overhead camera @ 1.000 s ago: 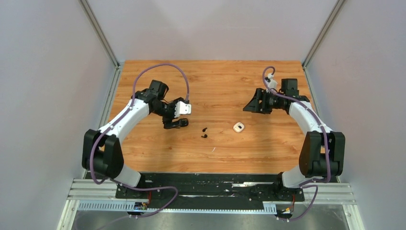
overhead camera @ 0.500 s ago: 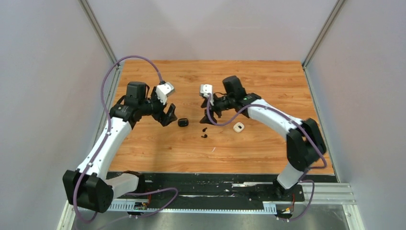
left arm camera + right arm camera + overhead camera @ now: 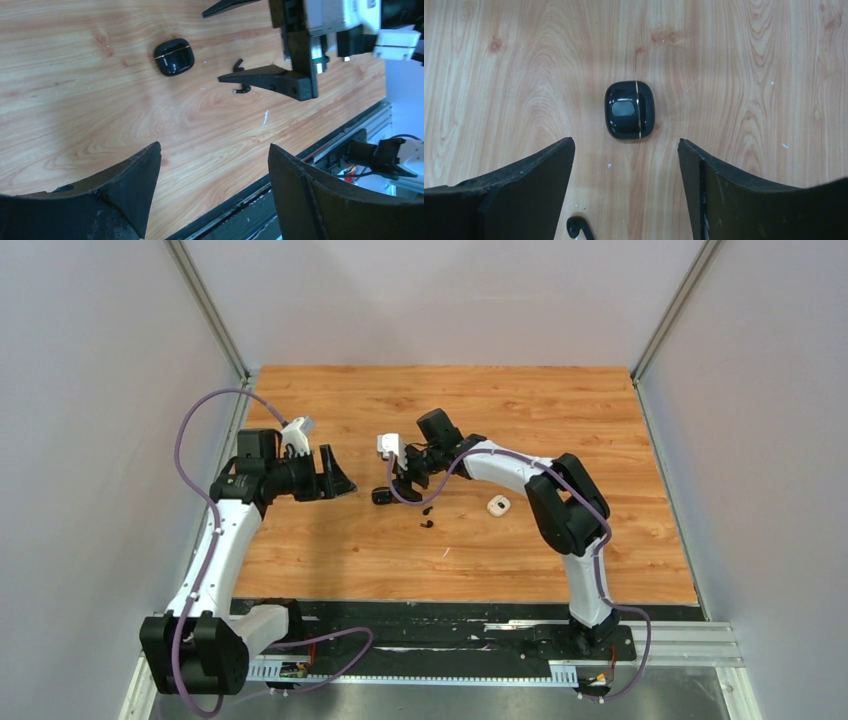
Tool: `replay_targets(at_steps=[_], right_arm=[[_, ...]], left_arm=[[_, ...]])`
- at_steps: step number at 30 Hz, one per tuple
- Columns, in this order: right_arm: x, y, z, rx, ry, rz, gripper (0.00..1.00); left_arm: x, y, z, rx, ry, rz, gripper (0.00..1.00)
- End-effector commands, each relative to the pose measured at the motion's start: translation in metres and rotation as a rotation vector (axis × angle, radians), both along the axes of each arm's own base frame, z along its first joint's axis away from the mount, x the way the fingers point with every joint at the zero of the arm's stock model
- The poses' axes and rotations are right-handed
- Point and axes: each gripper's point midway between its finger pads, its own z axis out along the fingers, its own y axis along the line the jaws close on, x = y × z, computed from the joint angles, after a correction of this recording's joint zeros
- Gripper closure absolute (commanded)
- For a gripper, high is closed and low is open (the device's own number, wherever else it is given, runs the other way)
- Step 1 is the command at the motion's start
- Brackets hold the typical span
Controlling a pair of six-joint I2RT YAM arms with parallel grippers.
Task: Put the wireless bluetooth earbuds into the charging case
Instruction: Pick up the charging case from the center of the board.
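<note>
The left gripper (image 3: 214, 147), jaws apart, hung left of the case (image 3: 629, 110), a closed glossy black shell. The right gripper (image 3: 625, 141), also spread, hovered over the case. Two tiny hooked black earbuds (image 3: 428, 525) lay just right of it, one cut off in the right wrist view. A white item (image 3: 498, 505) farther right was too small to make out.

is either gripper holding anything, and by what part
Nothing is held. The left gripper and right gripper are both open and empty; the black case lies untouched on the table beneath the right one.
</note>
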Motion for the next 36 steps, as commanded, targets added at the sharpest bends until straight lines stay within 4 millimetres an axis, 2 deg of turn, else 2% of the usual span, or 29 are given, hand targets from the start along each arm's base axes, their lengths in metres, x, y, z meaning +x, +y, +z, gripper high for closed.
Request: replay_targets(at_steps=[1,13,21,29,31,32,36], right_arm=[[0.010,0.015,0.004,0.020,-0.028,0.031,0.23],[0.006,0.032,-0.026,-0.017,0.015,0.073,0.27],[0.003,0.039,-0.035,-0.032,0.032,0.114,0.36],[-0.002,0.034,-0.042,-0.065,0.055,0.130,0.48],[-0.006,0.032,-0.044,-0.074,0.070,0.138,0.53],[-0.009,0.030,-0.045,-0.083,0.080,0.142,0.60],[-0.012,0.022,-0.029,-0.079,0.066,0.134,0.71]], left_arm=[[0.005,-0.002,0.014,-0.081,-0.024,0.030,0.16],[0.010,0.000,0.013,-0.093,-0.017,0.036,0.17],[0.012,0.004,0.009,-0.096,-0.003,0.053,0.18],[0.012,0.004,0.009,-0.104,0.006,0.055,0.19],[0.012,0.004,0.008,-0.109,0.010,0.053,0.19],[0.013,0.004,0.007,-0.110,0.008,0.053,0.19],[0.020,0.003,0.003,-0.122,0.005,0.055,0.19]])
